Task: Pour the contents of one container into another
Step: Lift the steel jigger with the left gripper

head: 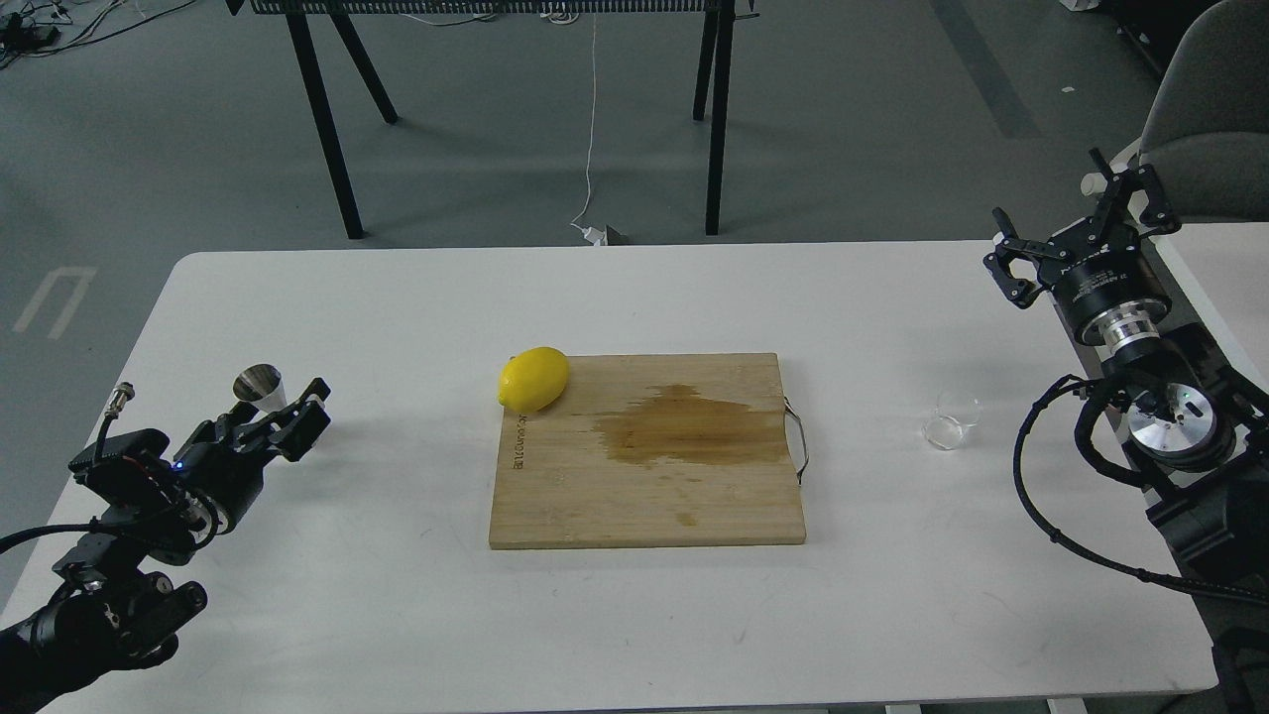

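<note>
The steel jigger (259, 385) stands at the table's left side, its lower half hidden behind my left gripper (305, 409). That gripper sits just in front and to the right of the jigger, its fingers apart and nothing seen held between them. The clear glass cup (952, 419) stands on the right of the table, right of the board. Well behind the cup, near the table's far right corner, my right gripper (1076, 233) is raised with its fingers spread wide and empty.
A wooden cutting board (649, 496) with a dark wet stain lies in the middle of the white table (397, 297). A yellow lemon (534, 378) rests on its far left corner. A grey chair (1214, 129) stands at the far right.
</note>
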You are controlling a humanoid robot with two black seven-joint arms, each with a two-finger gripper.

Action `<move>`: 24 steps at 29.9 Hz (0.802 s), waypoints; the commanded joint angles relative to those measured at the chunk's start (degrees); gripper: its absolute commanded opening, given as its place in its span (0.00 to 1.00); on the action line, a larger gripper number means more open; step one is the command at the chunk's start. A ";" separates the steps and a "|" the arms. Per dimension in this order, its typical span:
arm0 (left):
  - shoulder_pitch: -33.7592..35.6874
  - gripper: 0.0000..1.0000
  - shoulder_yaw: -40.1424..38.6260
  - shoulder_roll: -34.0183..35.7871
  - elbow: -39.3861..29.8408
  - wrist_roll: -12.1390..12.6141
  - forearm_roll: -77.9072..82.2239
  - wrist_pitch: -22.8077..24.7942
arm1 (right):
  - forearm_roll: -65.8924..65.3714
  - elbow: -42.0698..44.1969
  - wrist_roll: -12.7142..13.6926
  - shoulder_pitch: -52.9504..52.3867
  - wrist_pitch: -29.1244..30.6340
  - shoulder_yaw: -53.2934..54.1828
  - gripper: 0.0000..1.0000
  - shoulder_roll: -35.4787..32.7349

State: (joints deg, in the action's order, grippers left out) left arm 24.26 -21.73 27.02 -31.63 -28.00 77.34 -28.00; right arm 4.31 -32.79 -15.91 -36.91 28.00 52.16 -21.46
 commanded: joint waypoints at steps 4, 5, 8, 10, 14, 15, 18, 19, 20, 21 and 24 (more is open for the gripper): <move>0.00 1.00 0.02 -0.56 0.60 0.00 0.00 0.00 | 0.00 0.00 0.00 0.08 0.00 0.04 1.00 0.01; 0.00 1.00 0.02 -0.83 0.95 0.00 0.00 0.00 | 0.00 0.00 0.00 0.08 0.00 0.04 1.00 0.01; 0.00 1.00 0.02 -1.53 1.75 0.00 0.00 0.00 | 0.00 0.00 0.00 0.08 0.00 -0.04 1.00 -0.07; 0.00 1.00 0.02 -1.62 1.75 0.00 0.00 0.00 | 0.00 0.00 0.00 0.08 0.00 0.04 1.00 -0.08; 0.00 1.00 0.02 -1.71 1.75 0.00 0.00 0.00 | 0.00 0.00 0.00 0.43 0.00 0.04 1.00 -0.16; 0.00 1.00 0.02 -1.71 1.75 0.00 0.00 0.00 | 0.00 0.00 0.00 0.43 0.00 0.04 1.00 -0.16; 0.00 1.00 0.02 -1.71 1.75 0.00 0.00 0.00 | 0.00 0.00 0.00 0.43 0.00 0.04 1.00 -0.25; 0.00 1.00 0.02 -1.71 1.75 0.00 0.00 0.00 | 0.00 0.00 0.00 0.43 0.00 0.04 1.00 -0.16; 0.00 1.00 0.02 -1.71 1.75 0.00 0.00 0.00 | 0.00 0.00 0.00 0.43 0.00 0.04 1.00 -0.16; 0.08 1.00 0.02 -1.71 1.75 0.00 0.00 0.00 | 0.00 0.00 0.00 0.43 0.00 0.04 1.00 -0.16; 0.08 0.99 0.02 -1.71 1.75 0.00 0.00 0.00 | 0.00 0.00 -0.09 0.43 0.00 0.04 1.00 -0.16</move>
State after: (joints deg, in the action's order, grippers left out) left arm 24.26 -21.71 25.31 -29.88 -28.00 77.34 -28.00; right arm 4.31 -32.78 -15.91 -36.48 28.00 52.21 -21.65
